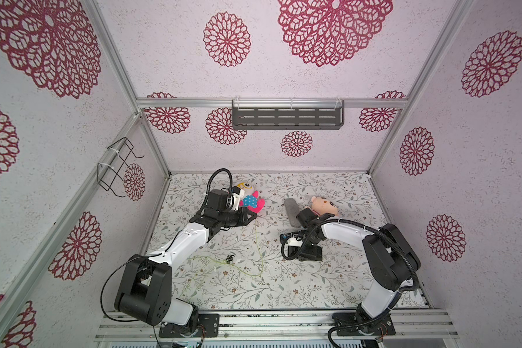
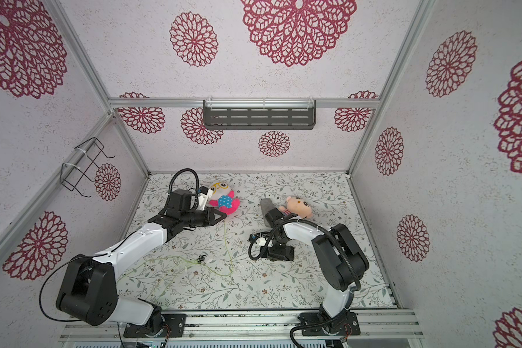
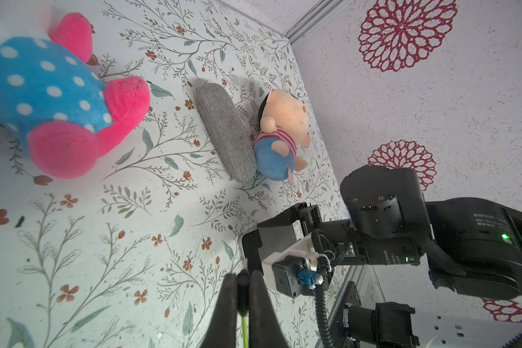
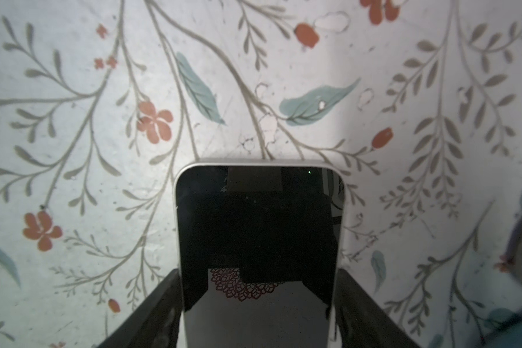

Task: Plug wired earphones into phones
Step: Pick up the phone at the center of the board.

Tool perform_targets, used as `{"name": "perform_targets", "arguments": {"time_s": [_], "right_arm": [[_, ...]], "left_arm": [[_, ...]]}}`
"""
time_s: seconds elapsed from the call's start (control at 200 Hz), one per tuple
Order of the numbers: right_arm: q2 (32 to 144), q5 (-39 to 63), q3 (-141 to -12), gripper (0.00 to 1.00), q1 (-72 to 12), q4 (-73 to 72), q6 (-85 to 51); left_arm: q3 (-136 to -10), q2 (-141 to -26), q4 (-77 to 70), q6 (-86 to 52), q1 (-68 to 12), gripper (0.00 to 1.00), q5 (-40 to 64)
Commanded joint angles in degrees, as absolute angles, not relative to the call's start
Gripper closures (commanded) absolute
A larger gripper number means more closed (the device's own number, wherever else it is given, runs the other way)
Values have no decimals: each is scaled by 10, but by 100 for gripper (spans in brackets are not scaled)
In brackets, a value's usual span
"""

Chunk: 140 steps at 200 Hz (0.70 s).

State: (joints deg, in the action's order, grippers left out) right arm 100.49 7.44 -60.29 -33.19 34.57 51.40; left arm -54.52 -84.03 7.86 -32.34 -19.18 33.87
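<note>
My left gripper point(image 3: 243, 280) is shut on the small dark plug of the wired earphones, held above the table in both top views point(image 1: 254, 216) point(image 2: 223, 217). From the plug the pale yellow-green cable point(image 1: 256, 241) hangs down, then loops across the table to the black-and-white earbuds point(image 1: 230, 258) point(image 2: 202, 258). The phone point(image 4: 258, 226), black with a glossy screen and a pale rim, lies flat on the table point(image 1: 314, 256). My right gripper point(image 4: 258, 271) reaches down over it. Its fingers point(image 4: 163, 301) press against both long edges.
A grey oblong case point(image 1: 291, 212) lies beside a peach plush doll point(image 1: 323, 206) behind the right arm. A pink and blue plush toy point(image 1: 250, 203) sits just beyond the left gripper. A wire rack point(image 1: 118, 165) hangs on the left wall and a dark shelf point(image 1: 287, 119) on the back wall.
</note>
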Motion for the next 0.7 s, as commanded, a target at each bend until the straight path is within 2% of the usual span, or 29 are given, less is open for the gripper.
{"name": "perform_targets", "arguments": {"time_s": [0.0, 0.2, 0.695], "right_arm": [[1010, 52, -591, 30, -336, 356, 518], [947, 68, -563, 33, -335, 284, 514], [698, 118, -394, 33, -333, -30, 454]], "left_arm": [[-561, -840, 80, -314, -193, 100, 333], [-564, -841, 83, -314, -200, 100, 334], [-536, -801, -18, -337, -265, 100, 391]]}}
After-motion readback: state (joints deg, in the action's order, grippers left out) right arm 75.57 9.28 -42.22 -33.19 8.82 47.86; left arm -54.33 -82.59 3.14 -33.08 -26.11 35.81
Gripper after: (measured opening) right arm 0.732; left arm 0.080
